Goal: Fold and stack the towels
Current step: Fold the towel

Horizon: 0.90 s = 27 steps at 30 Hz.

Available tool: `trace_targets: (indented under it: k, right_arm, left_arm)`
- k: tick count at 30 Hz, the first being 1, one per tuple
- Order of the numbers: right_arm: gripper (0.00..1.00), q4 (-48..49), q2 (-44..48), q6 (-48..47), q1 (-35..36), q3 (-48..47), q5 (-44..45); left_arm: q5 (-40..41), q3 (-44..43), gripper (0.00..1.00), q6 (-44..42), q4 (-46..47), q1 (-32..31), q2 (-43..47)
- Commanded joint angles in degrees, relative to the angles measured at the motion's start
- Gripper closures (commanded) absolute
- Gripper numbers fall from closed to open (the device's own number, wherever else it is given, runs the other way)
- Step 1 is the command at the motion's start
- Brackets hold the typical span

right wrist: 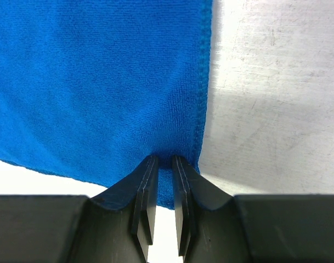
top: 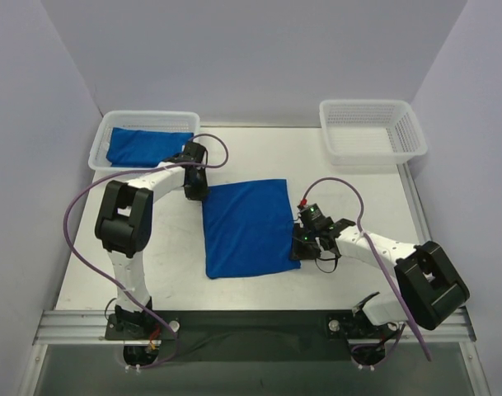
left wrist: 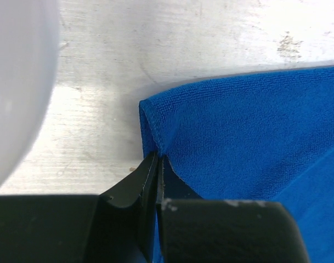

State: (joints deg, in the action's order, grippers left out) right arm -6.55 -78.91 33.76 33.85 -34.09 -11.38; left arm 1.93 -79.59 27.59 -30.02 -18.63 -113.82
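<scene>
A royal-blue towel (top: 246, 227) lies spread flat in the middle of the table. My left gripper (top: 197, 191) is at its far left corner. In the left wrist view the jaws (left wrist: 157, 160) are pressed together on the hemmed corner of the towel (left wrist: 249, 137). My right gripper (top: 298, 245) is at the near right corner. In the right wrist view it (right wrist: 165, 161) is slightly open over the towel (right wrist: 101, 82), with the cloth lying flat between its fingertips beside the right hem. A second blue towel (top: 147, 146) lies in the left basket.
A white mesh basket (top: 100, 142) stands at the far left and holds the other towel. A second white mesh basket (top: 415, 136) stands at the far right with nothing in it. Bare table (top: 358, 198) lies around the spread towel.
</scene>
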Motion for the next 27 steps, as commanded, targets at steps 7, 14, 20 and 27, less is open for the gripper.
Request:
trace_targets:
  k: [7, 14, 20, 27]
  right_arm:
    - [0.81, -5.32, -2.12, 1.31, 0.52, 4.29, 1.80]
    - [0.81, -5.32, -1.59, 1.75, 0.52, 4.99, 1.71]
    - [0.80, -5.67, -0.63, 1.31, 0.61, 3.68, 1.71]
    - [0.78, -9.79, 2.97, -1.50, 1.05, -2.12, 3.02]
  left_arm:
    - [4.13, -5.04, 0.89, -6.06, -1.71, 0.88, -0.96]
    - [6.07, -7.24, 0.82, -7.47, -4.61, 0.88, -1.32]
    - [3.96, -4.70, 0.52, -6.41, -5.58, 0.79, 0.35]
    - [1.07, -2.42, 0.23, -3.96, -9.70, 0.62, 9.29]
